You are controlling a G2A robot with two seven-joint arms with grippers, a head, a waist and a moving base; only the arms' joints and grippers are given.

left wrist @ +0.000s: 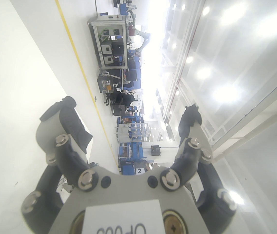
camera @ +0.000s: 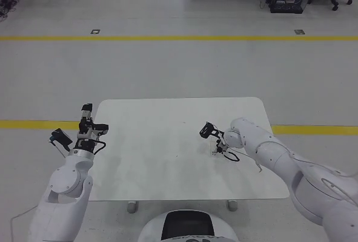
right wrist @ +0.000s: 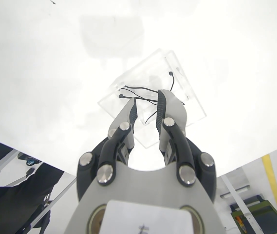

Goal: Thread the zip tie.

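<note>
A few thin black zip ties (right wrist: 138, 90) (right wrist: 172, 81) lie loose in a shallow clear plastic tray (right wrist: 192, 103) on the white table (camera: 166, 157). My right gripper (right wrist: 147, 99) hangs just above the tray, pointing down at the ties. It is open, with a narrow gap between its ribbed fingers (right wrist: 133, 110) and nothing held. From above, the right gripper (camera: 218, 147) is over the table's right half. My left gripper (left wrist: 128, 110) stands wide open and empty, pointing away into the room. In the top view the left gripper (camera: 88, 124) is at the table's left edge.
The white table top (right wrist: 55, 49) is bare around the tray. The table's near edge (right wrist: 31, 157) runs well behind my right gripper. Yellow floor lines (camera: 179, 38) run beyond the table.
</note>
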